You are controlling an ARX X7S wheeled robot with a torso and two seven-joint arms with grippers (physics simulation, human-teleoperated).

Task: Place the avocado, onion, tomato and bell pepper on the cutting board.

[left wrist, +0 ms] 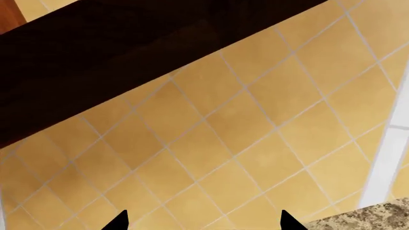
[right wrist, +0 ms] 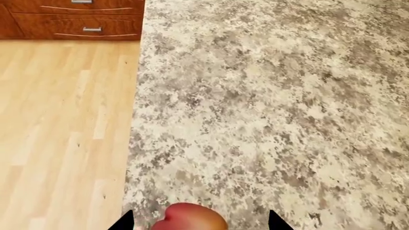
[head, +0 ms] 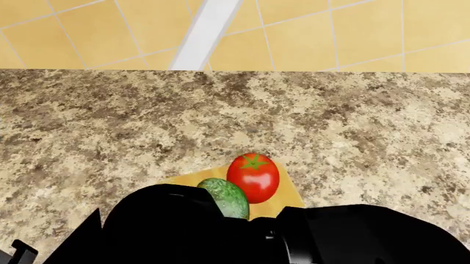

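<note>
In the head view the glossy red tomato (head: 253, 177) and the dark green avocado (head: 226, 198) rest side by side on the light yellow cutting board (head: 290, 193), which my black body largely hides. The pinkish-red lobed bell pepper (right wrist: 188, 218) lies on the granite counter near its edge, between the spread fingertips of my right gripper (right wrist: 199, 223); the jaws are open, with a gap on each side of the pepper. My left gripper (left wrist: 204, 224) is open and empty, facing a tiled wall. The onion is out of view.
The speckled granite counter (head: 353, 126) meets a yellow tiled wall (head: 331, 33) at the back. In the right wrist view the counter edge (right wrist: 133, 143) drops to a wooden floor (right wrist: 57, 134), with brown drawers (right wrist: 76, 19) beyond. A dark band (left wrist: 96, 62) crosses the left wrist view.
</note>
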